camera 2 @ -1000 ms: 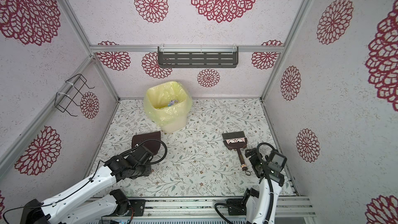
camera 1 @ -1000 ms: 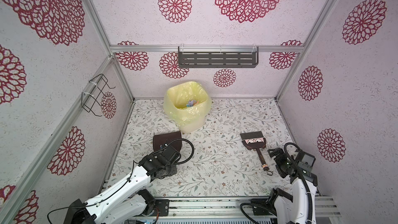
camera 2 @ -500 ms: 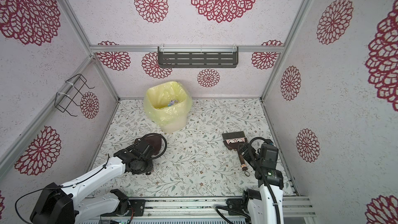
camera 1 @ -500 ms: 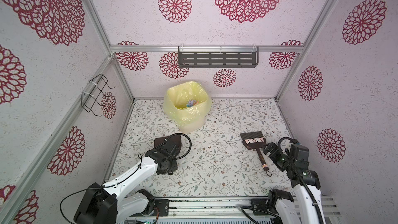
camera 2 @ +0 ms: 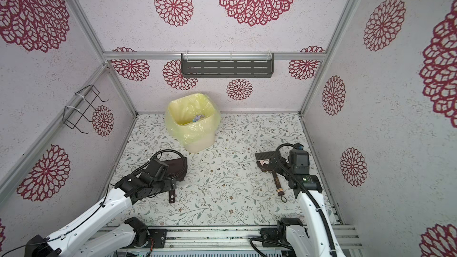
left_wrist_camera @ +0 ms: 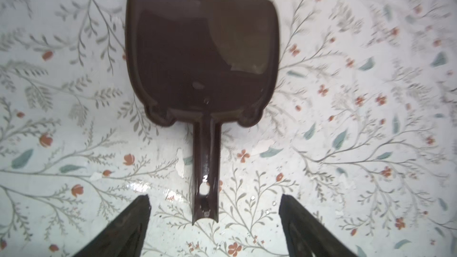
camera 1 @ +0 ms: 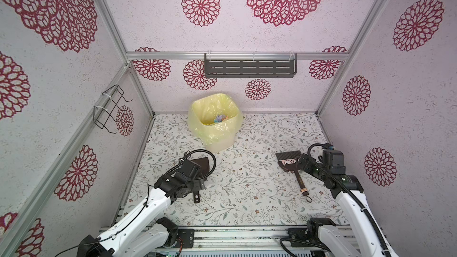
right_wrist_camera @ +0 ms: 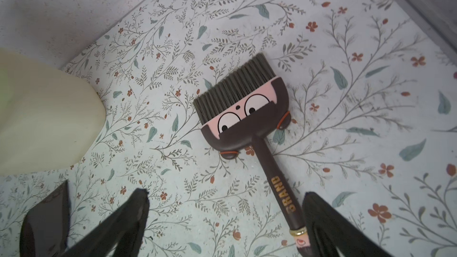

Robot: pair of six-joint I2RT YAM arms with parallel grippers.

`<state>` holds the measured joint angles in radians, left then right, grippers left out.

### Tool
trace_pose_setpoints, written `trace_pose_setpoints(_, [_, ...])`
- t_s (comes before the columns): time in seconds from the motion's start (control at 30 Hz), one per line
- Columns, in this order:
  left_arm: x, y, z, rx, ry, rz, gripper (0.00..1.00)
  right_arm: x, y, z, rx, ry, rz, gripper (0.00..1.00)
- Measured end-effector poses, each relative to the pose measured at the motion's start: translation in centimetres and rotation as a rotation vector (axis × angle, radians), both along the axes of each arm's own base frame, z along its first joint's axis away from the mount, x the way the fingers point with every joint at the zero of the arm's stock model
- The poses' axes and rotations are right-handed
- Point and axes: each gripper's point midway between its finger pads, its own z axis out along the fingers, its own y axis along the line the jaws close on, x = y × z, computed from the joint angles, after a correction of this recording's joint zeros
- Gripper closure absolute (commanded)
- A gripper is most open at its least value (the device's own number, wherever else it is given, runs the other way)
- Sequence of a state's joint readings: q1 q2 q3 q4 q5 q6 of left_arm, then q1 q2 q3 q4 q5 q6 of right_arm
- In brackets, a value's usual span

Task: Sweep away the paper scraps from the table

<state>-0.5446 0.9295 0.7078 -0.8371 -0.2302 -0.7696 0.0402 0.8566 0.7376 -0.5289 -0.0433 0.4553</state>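
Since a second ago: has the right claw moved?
Yes. The right claw has moved away from the front rail, up along the handle of the brush toward its head; the brush lies unmoved.

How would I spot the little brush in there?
Start at the yellow-bagged bin standing at the back of the flowery table. Nearer the front, on the right, the brush lies flat. Unlike the plain dark dustpan on the left, it has grey bristles and a cartoon face with big eyes.
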Motion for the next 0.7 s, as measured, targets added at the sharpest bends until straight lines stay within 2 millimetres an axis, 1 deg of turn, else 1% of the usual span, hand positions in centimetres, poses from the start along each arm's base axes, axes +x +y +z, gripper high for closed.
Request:
trace_pose_setpoints(0.03, [0.7, 0.0, 1.1, 0.008, -0.052, -0.018, 0.04, 0.5, 0.2, 0.0, -0.023, -0.009, 0.019, 0.01])
trace_pose_setpoints(0.1, [2.0, 0.0, 2.7, 0.045, -0.137, -0.056, 0.0, 1.6, 0.7, 0.1, -0.062, -0.023, 0.056, 0.01])
trace_pose_setpoints(0.2, [3.6, 0.8, 4.0, 0.127, -0.223, -0.091, 0.03, 3.4, 1.8, -0.2, -0.134, -0.045, 0.12, 0.01])
trace_pose_setpoints(0.3, [5.6, 2.6, 5.2, 0.207, -0.308, -0.083, 0.03, 5.2, 2.8, -0.5, -0.193, -0.105, 0.182, 0.01])
trace_pose_setpoints(0.37, [6.7, 4.1, 5.8, 0.245, -0.359, -0.054, 0.03, 5.8, 3.0, -1.1, -0.227, -0.154, 0.205, 0.01])
trace_pose_setpoints(0.43, [7.8, 6.2, 5.9, 0.278, -0.404, -0.009, 0.03, 6.1, 2.8, -2.1, -0.271, -0.198, 0.216, 0.01])
trace_pose_setpoints(0.53, [9.1, 9.3, 5.6, 0.313, -0.442, 0.06, 0.03, 6.5, 2.1, -3.8, -0.346, -0.235, 0.218, 0.01])
trace_pose_setpoints(0.6, [10.0, 11.0, 5.3, 0.335, -0.466, 0.093, 0.03, 6.9, 1.7, -4.9, -0.396, -0.243, 0.217, 0.01])
trace_pose_setpoints(0.7, [11.5, 12.4, 4.3, 0.356, -0.498, 0.106, 0.03, 7.7, 1.0, -6.2, -0.463, -0.26, 0.209, 0.01])
